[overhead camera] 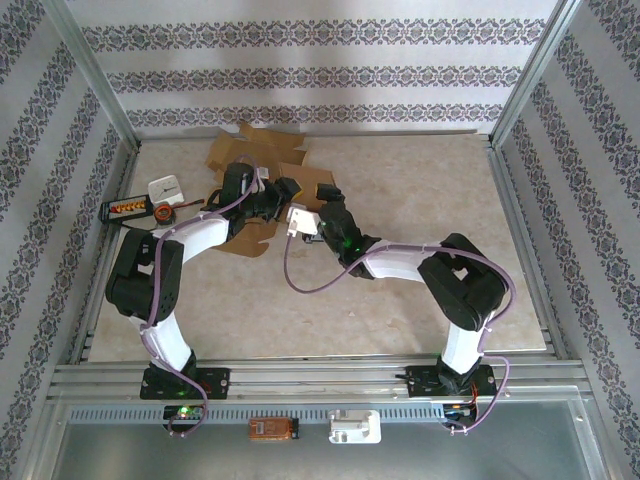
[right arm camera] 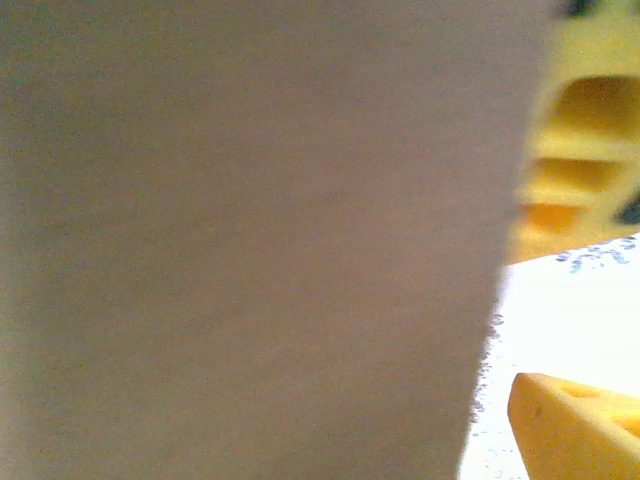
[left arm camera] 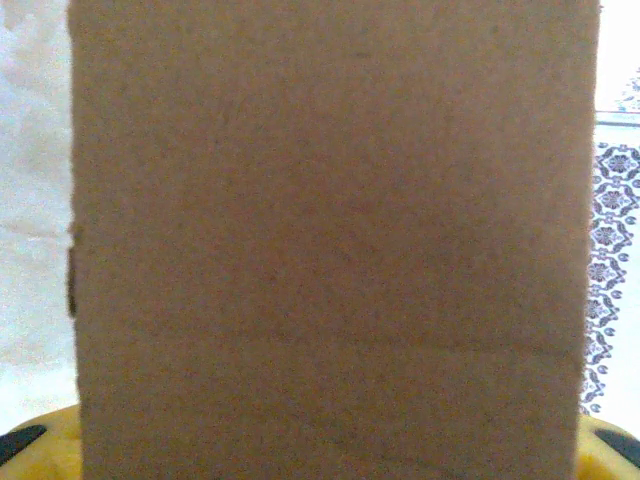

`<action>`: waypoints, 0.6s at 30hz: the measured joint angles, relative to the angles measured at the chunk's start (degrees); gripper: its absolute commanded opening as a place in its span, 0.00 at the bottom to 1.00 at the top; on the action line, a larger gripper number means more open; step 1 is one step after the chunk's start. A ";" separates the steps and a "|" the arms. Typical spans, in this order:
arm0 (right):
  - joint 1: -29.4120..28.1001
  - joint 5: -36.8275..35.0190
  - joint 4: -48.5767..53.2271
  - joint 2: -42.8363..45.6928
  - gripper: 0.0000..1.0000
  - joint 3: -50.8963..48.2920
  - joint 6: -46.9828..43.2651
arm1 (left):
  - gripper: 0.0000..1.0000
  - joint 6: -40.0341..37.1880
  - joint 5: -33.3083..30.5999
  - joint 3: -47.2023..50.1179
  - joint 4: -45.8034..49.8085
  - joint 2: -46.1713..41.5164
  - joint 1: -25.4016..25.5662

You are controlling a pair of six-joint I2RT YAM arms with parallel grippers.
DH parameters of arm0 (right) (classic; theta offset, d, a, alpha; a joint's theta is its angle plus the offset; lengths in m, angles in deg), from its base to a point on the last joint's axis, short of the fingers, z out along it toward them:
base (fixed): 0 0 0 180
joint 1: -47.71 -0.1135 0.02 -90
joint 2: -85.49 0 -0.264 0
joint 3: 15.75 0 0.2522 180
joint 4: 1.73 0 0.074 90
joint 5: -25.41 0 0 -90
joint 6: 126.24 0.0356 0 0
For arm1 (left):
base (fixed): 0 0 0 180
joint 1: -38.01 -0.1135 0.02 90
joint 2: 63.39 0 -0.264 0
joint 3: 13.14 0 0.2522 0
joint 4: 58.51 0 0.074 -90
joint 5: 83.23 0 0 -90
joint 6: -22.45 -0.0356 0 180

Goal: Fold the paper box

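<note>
Box (overhead camera: 250,150): lies mostly flat, left of centre toward the back of the desk (overhead camera: 430,200), where both pincers reach it.
Left pincer (left arm camera: 320,450): cardboard spans its width, likely bracing; grip unclear.
Right pincer (right arm camera: 520,320): jaws apart beside cardboard, free to push.

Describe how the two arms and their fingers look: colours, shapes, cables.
Both the left arm and the right arm have white tubular links joined by chunky black joints, on black bases. A lilac cable runs along each. A small green light glows on the right one. The fingers are yellow, moulded with hollow cut-outs.
</note>
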 measured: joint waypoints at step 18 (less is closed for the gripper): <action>-0.81 2.64 -6.75 3.78 0.46 -3.85 -2.05 | 0.70 8.48 3.32 2.97 -6.49 -4.83 -1.51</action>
